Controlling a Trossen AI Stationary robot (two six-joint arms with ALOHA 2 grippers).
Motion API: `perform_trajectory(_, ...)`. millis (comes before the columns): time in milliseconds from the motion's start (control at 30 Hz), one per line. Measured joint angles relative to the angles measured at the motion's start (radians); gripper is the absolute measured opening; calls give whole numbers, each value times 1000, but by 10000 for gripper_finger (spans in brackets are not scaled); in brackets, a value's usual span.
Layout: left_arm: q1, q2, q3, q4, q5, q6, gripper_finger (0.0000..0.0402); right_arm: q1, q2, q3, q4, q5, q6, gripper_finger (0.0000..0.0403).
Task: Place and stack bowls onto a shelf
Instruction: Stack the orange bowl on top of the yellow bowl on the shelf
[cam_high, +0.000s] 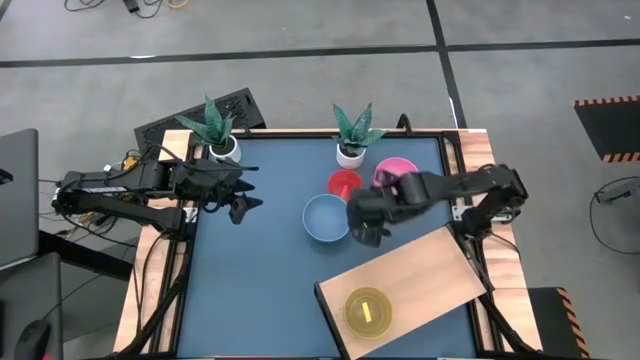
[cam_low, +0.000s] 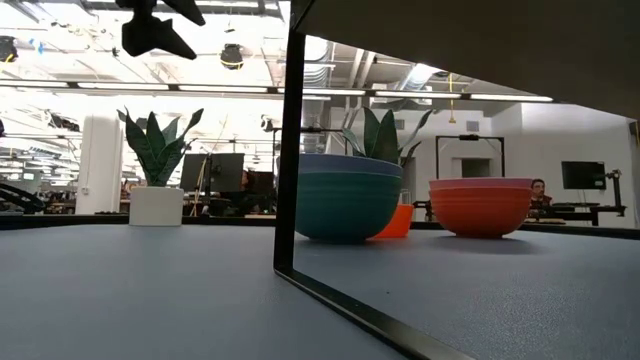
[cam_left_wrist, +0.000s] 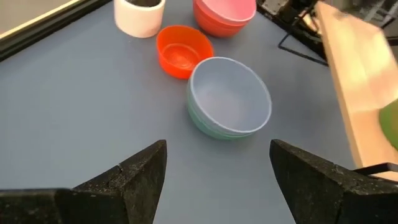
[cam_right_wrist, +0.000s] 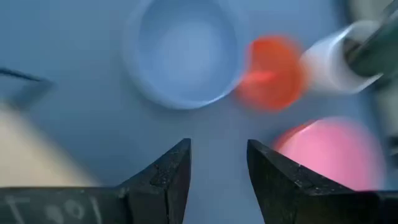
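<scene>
A light blue bowl (cam_high: 325, 218) (cam_left_wrist: 229, 102) (cam_right_wrist: 186, 50) sits nested in a teal one (cam_low: 348, 197) mid-table. A small red bowl (cam_high: 344, 184) (cam_left_wrist: 182, 50) stands just beyond it. A pink bowl (cam_high: 397, 172) (cam_right_wrist: 333, 152) is nested in an orange-red bowl (cam_low: 480, 205). The pale wood shelf (cam_high: 405, 290) stands raised on a black frame (cam_low: 285, 150) and carries a yellow-green bowl (cam_high: 367, 310). My right gripper (cam_high: 365, 225) (cam_right_wrist: 219, 165) hovers open just right of the blue bowl. My left gripper (cam_high: 240, 200) (cam_left_wrist: 214, 165) waits open at the table's left.
Two plants in white pots (cam_high: 222, 148) (cam_high: 350, 152) stand along the far edge, the right one close behind the red bowl. The shelf fills the near right corner. Bare blue table (cam_high: 250, 280) lies between the left arm and the bowls.
</scene>
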Motion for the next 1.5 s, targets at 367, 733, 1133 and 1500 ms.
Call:
perform_trajectory(367, 0, 0, 0, -45, -30, -61, 269, -200, -110, -359, 292, -36, -534, 183)
perform_trajectory(733, 0, 0, 0, -45, -99, -90, 269, -320, -161, -657, 690, -159, -804, 183)
perform_trajectory(1133, 0, 0, 0, -51, -101, -136, 269, -416, 26, -681, 831, -237, -994, 183)
perform_trajectory(1500, 9, 0, 0, -52, -146, -132, 269, -464, 109, -679, 907, -288, -993, 170)
